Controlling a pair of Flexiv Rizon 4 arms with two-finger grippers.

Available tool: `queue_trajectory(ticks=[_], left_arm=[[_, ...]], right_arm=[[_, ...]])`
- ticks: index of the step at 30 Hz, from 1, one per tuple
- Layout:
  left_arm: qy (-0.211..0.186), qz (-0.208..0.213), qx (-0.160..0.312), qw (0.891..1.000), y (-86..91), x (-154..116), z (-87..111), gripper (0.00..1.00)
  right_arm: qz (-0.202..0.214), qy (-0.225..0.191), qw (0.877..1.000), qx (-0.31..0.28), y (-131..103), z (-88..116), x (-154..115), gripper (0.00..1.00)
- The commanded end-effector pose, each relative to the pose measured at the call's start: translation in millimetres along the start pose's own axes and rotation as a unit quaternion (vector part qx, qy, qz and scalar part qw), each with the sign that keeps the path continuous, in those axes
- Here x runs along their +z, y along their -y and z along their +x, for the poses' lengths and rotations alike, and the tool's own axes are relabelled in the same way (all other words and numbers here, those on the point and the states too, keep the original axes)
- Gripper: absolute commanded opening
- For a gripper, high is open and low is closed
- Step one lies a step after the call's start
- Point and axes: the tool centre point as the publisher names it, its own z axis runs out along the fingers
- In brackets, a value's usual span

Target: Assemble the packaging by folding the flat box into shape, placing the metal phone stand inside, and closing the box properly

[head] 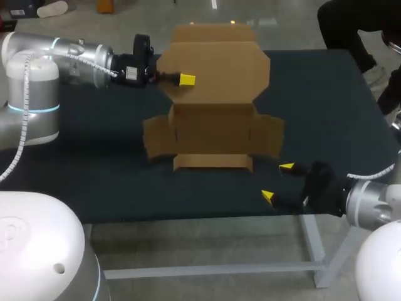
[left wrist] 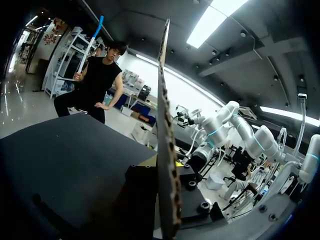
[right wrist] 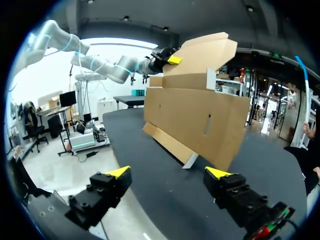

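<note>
Looking down from the head camera, you are seeing the box (head: 213,135) sitting half folded on the dark table (head: 94,157), with its lid (head: 216,63) spreading off the box's far side. Your left gripper (head: 185,80), at the box's left, is pinching the lid's left edge, one yellow tip showing on the cardboard. Your right gripper (head: 277,182) is hanging just off the box's near right corner, not touching it, with its fingers spread wide and nothing between them.

Through the left wrist camera, the lid (left wrist: 166,150) is showing edge-on, a thin cardboard sheet running straight up between the dark fingers (left wrist: 142,190), which are pressing it from both sides.

Through the right wrist camera, the box (right wrist: 195,120) is standing ahead of your right gripper (right wrist: 169,172), apart from its two parted tips. The box's long front panel is rising off the table, and a narrow flap is lying flat at the box's foot. Above the box's back wall the lid (right wrist: 207,52) is tilting up, and your left gripper (right wrist: 172,60) is gripping it at the box's far-left corner.
</note>
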Motion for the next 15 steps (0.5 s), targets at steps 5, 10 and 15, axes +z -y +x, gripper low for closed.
queue_trajectory(ticks=[5, 10, 15], left_arm=[[0.013, -0.001, -0.003, 1.0, 0.4, 2, -3.8, 0.0], [0.017, 0.0, -0.005, 1.0, 1.5, 2, -12.3, 0.0], [0.021, 0.003, -0.004, 1.0, 2.5, 1, -19.0, 0.0]], right_arm=[[-0.003, -0.004, 1.0, 0.002, 4, -1, 4, 1.0], [-0.001, -0.004, 1.0, 0.004, 5, 0, 4, 1.0], [0.0, -0.003, 1.0, 0.007, 6, 0, 6, 1.0]])
